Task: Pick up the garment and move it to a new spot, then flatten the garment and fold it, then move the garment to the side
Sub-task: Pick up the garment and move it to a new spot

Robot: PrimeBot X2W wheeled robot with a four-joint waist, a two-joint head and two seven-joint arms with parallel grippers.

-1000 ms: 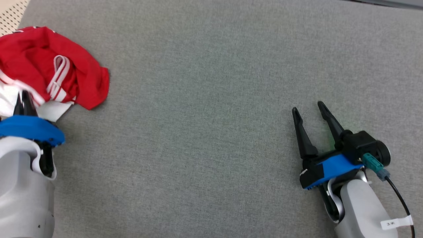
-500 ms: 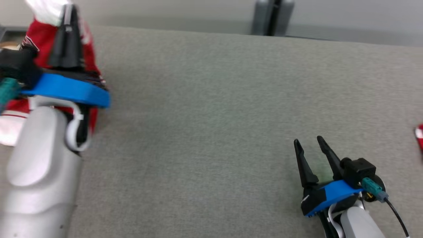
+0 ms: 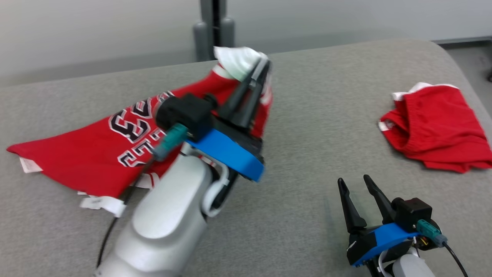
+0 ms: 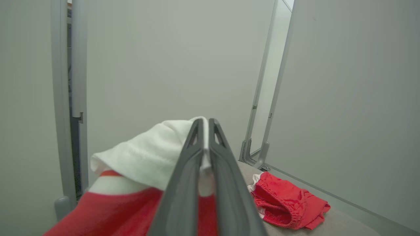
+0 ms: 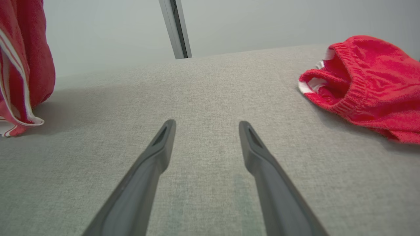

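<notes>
The left gripper (image 3: 264,65), pinching the garment (image 3: 77,154) by its white edge, now hoists it off the counter (image 3: 307,146) for relocating, while the right gripper (image 3: 353,180) waits spread.

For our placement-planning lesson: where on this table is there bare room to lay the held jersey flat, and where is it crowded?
Free: the grey table middle, bordered by the jersey in the left gripper, the red shorts, and the open right gripper. Crowded: the left side under the trailing jersey, and the far right by the shorts.
</notes>
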